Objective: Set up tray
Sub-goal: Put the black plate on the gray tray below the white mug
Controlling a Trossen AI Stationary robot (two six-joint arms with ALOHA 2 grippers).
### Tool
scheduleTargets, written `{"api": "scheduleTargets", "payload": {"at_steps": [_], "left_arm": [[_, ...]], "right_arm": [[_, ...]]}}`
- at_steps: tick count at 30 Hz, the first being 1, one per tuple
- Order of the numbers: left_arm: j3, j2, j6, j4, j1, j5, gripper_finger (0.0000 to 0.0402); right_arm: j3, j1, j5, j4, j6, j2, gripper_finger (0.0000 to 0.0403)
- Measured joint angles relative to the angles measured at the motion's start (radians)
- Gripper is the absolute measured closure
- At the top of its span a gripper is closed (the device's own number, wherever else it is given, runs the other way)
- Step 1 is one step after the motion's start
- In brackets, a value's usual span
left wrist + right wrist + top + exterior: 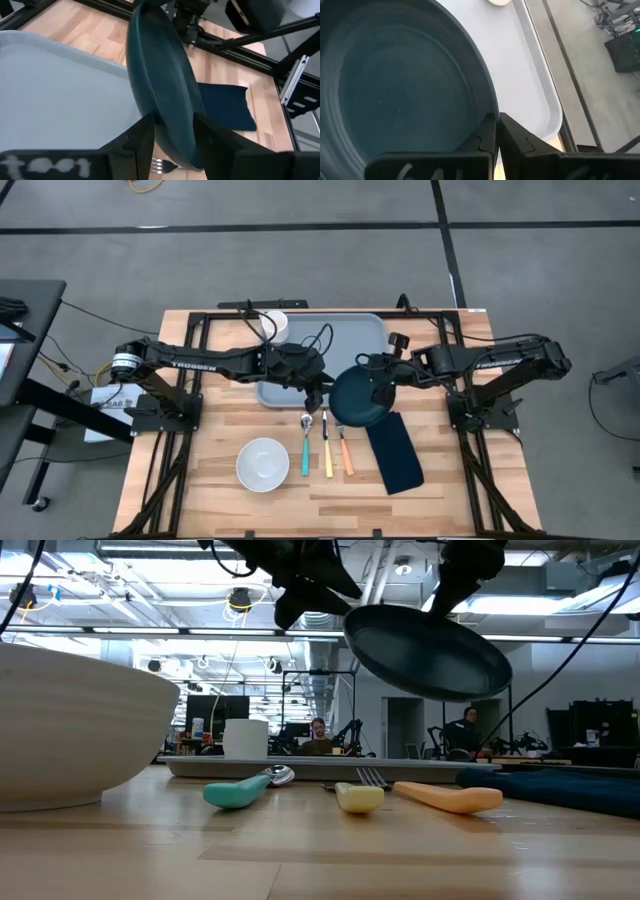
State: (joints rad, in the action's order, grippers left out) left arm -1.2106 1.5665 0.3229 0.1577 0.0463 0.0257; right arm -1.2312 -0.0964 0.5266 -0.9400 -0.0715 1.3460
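The tray point(345, 330) lies at the table's twelve o'clock edge, a white cup point(272, 325) at its ten o'clock corner. Over its five o'clock corner the dark plate point(358, 400) hangs tilted in the air, its rim pinched by the closed right gripper point(383, 372). The left gripper point(313, 394) straddles the plate's opposite rim, fingers apart. At six o'clock lie a white bowl point(263, 463), three utensils point(326, 448) and a navy napkin point(395, 453).
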Motion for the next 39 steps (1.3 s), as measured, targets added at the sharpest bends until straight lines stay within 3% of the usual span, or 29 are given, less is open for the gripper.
{"api": "scheduleTargets", "payload": {"at_steps": [12, 28, 34, 39], "left_arm": [[0.0, -0.001, -0.013, -0.022, -0.01, -0.03, 0.0278], [0.0, 0.007, -0.094, -0.014, -0.002, -0.043, 0.0278], [0.0, 0.007, -0.11, -0.004, -0.002, -0.091, 0.0278], [-0.009, 0.008, -0.217, 0.002, -0.016, -0.226, 0.0278]], "right_arm": [[0.001, -0.041, 0.0, 0.07, 0.042, 0.0, 0.04], [0.001, -0.013, -0.008, 0.098, 0.071, 0.0, 0.04], [0.001, -0.009, -0.035, 0.088, 0.051, 0.0, 0.04], [0.001, 0.013, -0.05, 0.08, 0.023, 0.0, 0.04]]}}
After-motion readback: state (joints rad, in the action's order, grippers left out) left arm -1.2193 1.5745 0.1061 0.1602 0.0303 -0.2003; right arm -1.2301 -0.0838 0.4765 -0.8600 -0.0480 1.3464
